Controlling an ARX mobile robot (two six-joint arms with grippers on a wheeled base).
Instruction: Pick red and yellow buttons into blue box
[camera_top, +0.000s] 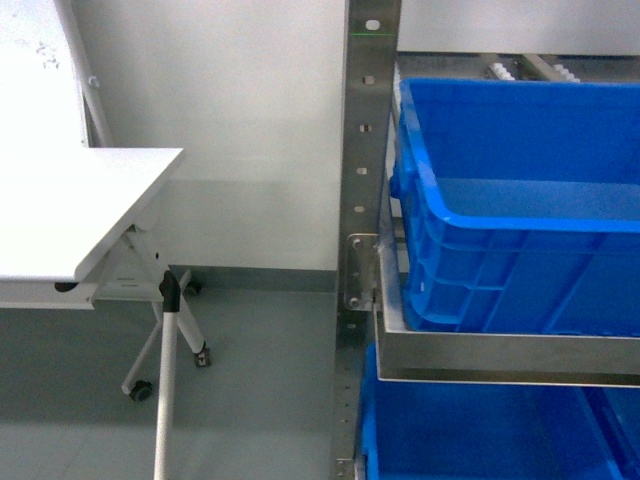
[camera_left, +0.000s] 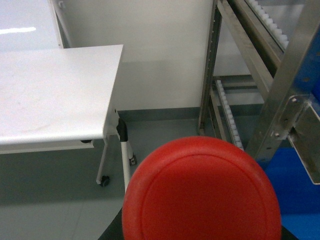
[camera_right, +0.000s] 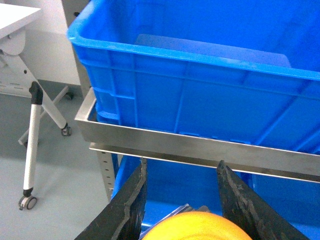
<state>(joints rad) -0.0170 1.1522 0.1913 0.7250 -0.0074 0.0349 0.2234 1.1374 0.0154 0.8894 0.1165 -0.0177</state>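
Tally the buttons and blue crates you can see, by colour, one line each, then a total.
Red button: 1
Yellow button: 1
Blue crates: 3, the upper crate on the steel shelf and two lower crates beneath it
Total: 5

The blue box (camera_top: 520, 210) is smooth, slightly glossy moulded plastic. The shelf rail (camera_right: 200, 147) beneath it is brushed metal with a dull sheen. The red button (camera_left: 200, 192) has a satin plastic cap; the yellow button (camera_right: 197, 227) looks glossier. The right claw (camera_right: 187, 200) fingers are rough matt black. The bench (camera_left: 55, 95) top is smooth matt white.
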